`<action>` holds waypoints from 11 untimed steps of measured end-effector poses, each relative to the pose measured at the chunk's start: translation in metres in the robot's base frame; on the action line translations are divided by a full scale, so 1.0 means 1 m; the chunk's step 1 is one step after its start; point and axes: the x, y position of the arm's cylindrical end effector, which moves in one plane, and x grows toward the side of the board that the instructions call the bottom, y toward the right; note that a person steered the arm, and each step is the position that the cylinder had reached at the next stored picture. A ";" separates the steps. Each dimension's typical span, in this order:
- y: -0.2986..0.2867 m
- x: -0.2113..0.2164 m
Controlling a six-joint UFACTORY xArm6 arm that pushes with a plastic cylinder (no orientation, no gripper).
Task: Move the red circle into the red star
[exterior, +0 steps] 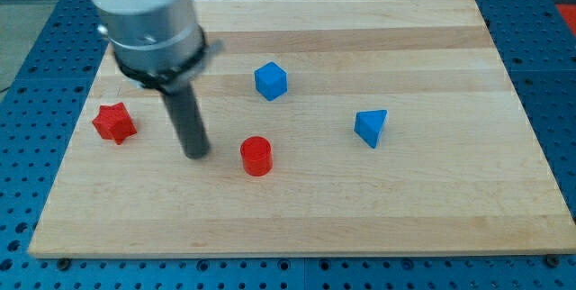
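My tip [197, 153], a bare rod with no jaws, sits between red circle [256, 156] and red star [114, 122]; it must circle right of the cylinder, then push left

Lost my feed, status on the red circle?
My tip between red star and red circle, touching neither. Circle apart from star. Only my rod between them.
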 end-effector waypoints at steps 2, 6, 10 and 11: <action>0.120 0.055; 0.101 0.060; 0.047 -0.017; 0.024 -0.058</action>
